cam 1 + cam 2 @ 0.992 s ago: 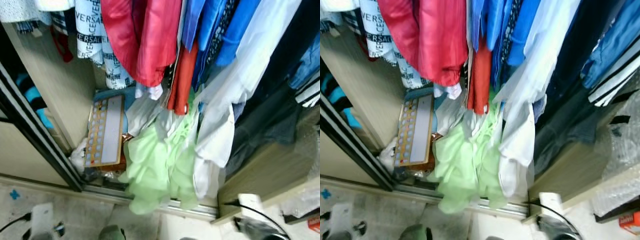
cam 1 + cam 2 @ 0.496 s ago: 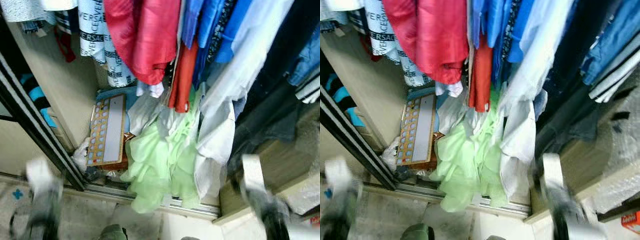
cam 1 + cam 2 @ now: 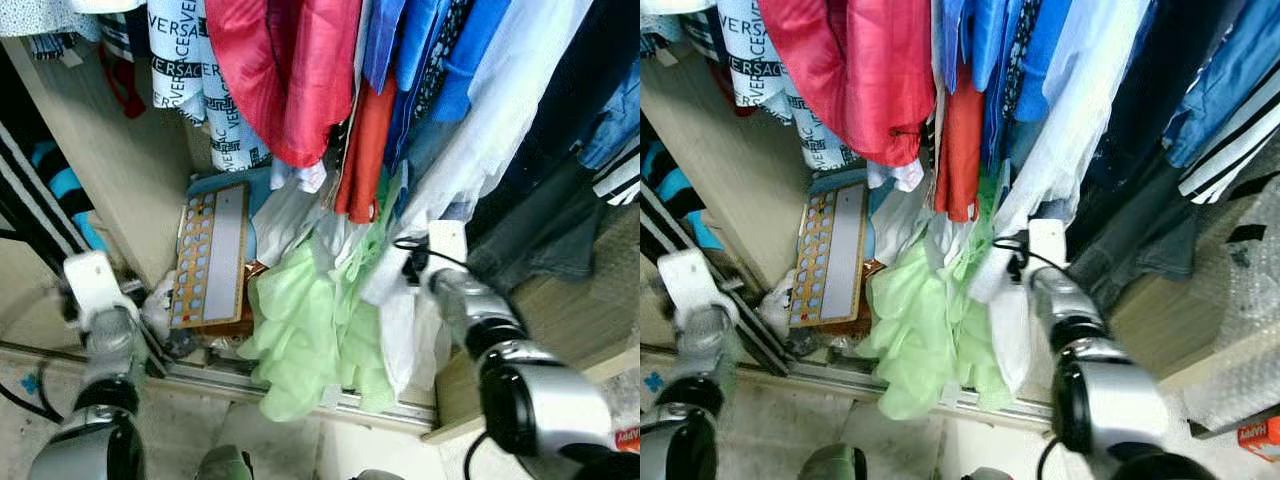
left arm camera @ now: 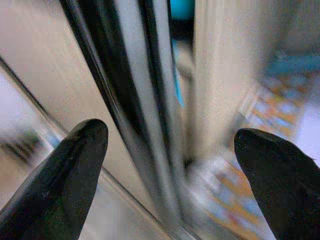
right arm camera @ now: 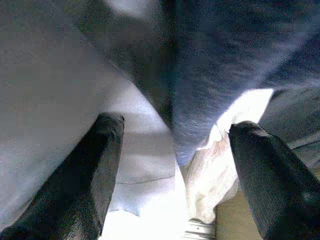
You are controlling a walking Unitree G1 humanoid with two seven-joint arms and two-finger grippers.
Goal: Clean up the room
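Since the earlier frames both arms have risen toward the open wardrobe: the right arm, then a blur low by the wardrobe's right side, now reaches in among the hanging clothes, and the left arm stands up at the door track (image 3: 40,225).

The right gripper (image 5: 172,165) has its fingers spread wide with nothing between them, pointed at a smooth white shirt (image 3: 470,150) and a dark blue garment (image 5: 220,70) beside it. The left gripper (image 4: 170,165) is likewise spread wide and empty, facing the black sliding-door frame (image 4: 125,100) and the pale wood-grain wardrobe side panel (image 3: 130,170).

On the wardrobe floor, left of the white shirt, lies a crumpled pale green garment (image 3: 305,330), soft and thin, spilling over the metal floor rail (image 3: 370,405). Further left a flat rectangular board (image 3: 210,255) with rows of coloured dots leans against the side panel. Above hang a glossy red jacket (image 3: 285,70), bright blue shirts (image 3: 420,60) and a white lettered garment (image 3: 185,60).
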